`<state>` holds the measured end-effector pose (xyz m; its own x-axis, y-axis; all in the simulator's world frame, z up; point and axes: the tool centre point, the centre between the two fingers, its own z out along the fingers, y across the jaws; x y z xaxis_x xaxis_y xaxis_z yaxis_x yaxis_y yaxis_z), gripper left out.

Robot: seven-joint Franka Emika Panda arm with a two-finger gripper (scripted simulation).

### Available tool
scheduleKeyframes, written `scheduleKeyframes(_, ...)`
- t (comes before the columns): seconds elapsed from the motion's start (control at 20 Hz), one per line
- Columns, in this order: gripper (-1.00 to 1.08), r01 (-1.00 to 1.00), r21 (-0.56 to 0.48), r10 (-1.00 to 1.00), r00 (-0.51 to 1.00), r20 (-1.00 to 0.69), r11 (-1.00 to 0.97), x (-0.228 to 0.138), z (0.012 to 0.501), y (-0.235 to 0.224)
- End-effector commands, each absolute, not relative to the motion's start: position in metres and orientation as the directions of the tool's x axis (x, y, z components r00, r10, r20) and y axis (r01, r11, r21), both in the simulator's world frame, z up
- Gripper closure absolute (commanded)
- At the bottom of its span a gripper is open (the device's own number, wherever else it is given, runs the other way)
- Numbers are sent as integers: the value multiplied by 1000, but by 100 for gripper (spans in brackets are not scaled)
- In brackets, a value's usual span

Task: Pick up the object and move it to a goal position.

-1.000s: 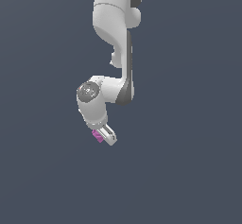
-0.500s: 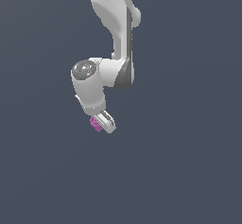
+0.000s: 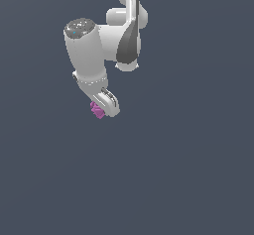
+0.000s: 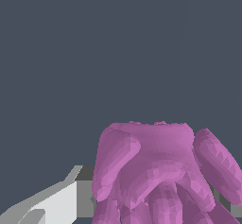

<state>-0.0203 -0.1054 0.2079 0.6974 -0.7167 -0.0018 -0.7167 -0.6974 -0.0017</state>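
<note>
Magenta-purple lumpy blob with a bumpy, petal-like surface (image 3: 97, 110) sits at the tip of the white robot gripper (image 3: 102, 108), left of centre in the exterior view, about halfway down the frame. It shows only as a small patch against the gripper's pale finger (image 3: 110, 101), pressed to it on the exterior view's left. In the wrist view the same blob (image 4: 158, 171) fills the lower middle of the frame, and a white-and-grey finger (image 4: 56, 204) touches it at the lower left; the gripper is clamped on the blob. Above the gripper, the white arm (image 3: 88, 53) with its dark grey joint rises to the top of the frame. Plain dark slate background surrounds everything.
</note>
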Motion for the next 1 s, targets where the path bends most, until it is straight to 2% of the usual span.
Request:
scheduleKeyframes(0.0,108,-717,-1,-717,697,-1,-697,-31,233,-107)
scheduleKeyframes(0.5,108,-717,0,-717,697,0,-697,-61,309,-111)
scheduleKeyframes(0.95,108,-717,0,-717,697,0,-697,-69,333,-113)
